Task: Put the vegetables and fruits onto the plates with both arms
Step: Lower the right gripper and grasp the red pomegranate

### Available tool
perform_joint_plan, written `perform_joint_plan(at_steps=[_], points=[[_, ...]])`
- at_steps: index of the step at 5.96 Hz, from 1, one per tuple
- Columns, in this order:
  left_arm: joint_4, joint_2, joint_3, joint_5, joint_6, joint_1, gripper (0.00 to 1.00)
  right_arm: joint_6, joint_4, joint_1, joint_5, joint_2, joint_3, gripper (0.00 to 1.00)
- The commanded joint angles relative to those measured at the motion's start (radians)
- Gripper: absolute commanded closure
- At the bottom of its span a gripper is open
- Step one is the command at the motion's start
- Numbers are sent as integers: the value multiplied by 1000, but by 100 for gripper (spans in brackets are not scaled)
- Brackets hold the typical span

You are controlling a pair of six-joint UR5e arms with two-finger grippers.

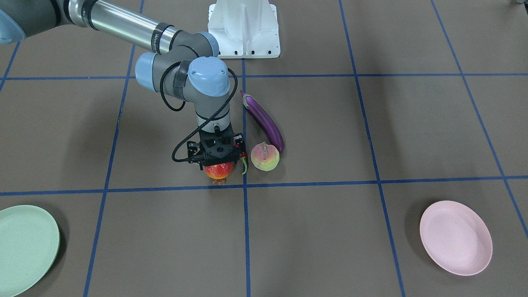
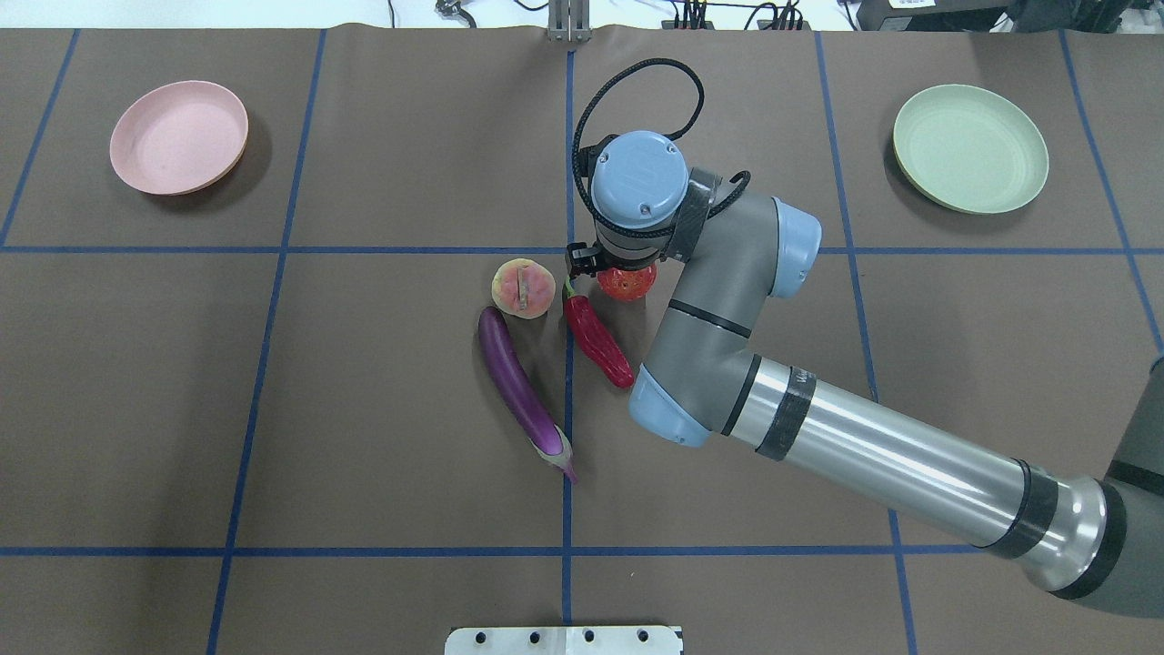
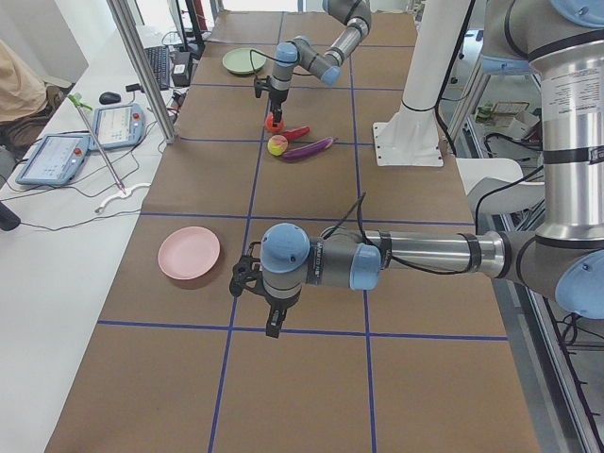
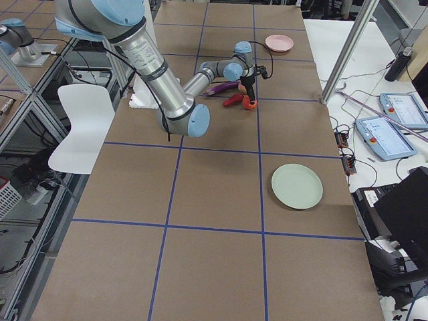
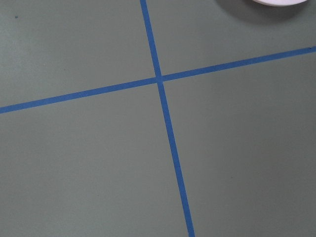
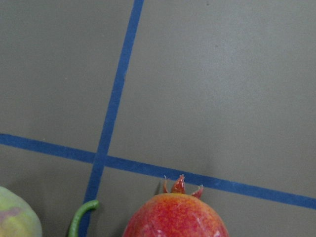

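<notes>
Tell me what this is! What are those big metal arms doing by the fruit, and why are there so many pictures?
These are two robot arms at a brown table. Each ends in a pincher called a gripper. The pictures show one moment from six cameras: one facing the robot, one above, one at each table end, one on each wrist. The right gripper sits right over the round red-orange fruit; I can't tell if it's squeezing. Beside it lie a red chili, a peach and a purple eggplant. The left gripper hangs near the empty pink plate; the green plate is empty too.
</notes>
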Motion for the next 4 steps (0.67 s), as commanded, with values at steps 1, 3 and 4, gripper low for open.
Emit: perform_joint_plan(at_steps=[1,3,4], points=[[1,0,0,0,0,4,0,-4,2,-9,-16,1,-17,37],[-1,0,0,0,0,4,0,-26,1,12,-4,17,-11,100],[-1,0,0,0,0,4,0,-85,-1,73,66,23,-7,100]])
